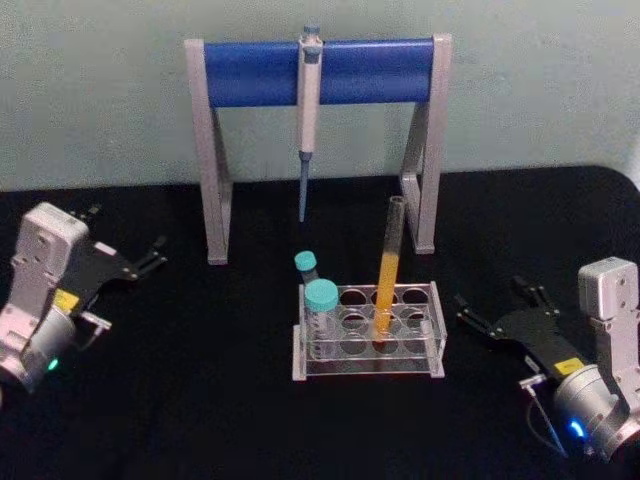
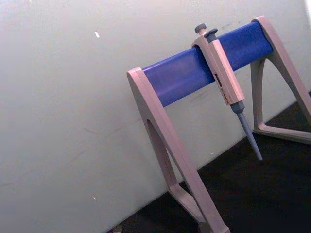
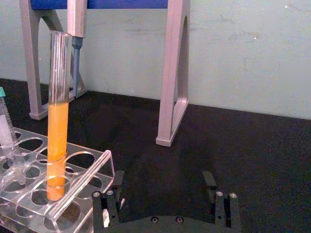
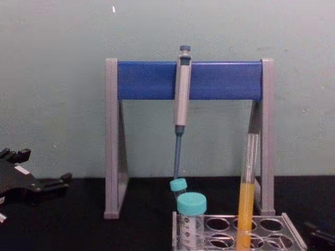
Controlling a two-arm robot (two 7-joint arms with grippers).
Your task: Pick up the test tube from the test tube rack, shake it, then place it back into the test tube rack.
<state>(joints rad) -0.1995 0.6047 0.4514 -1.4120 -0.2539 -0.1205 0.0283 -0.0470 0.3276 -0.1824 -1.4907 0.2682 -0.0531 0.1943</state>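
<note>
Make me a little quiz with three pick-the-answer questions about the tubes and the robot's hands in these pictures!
1. Where is the test tube?
A. Standing in the test tube rack
B. Lying on the table
C. Held by the right pincer

2. How many teal caps are in the rack?
A. None
B. Two
C. Five

3. What is the left pincer doing?
A. Squeezing the pipette
B. Open, holding nothing
C. Lifting the rack

Answers:
1. A, the tube stands upright in a hole, with both pincers off to the sides.
2. B, one wide teal-capped tube and one small teal-capped vial behind it.
3. B, it sits at the table's left with its fingers apart, touching nothing.
</note>
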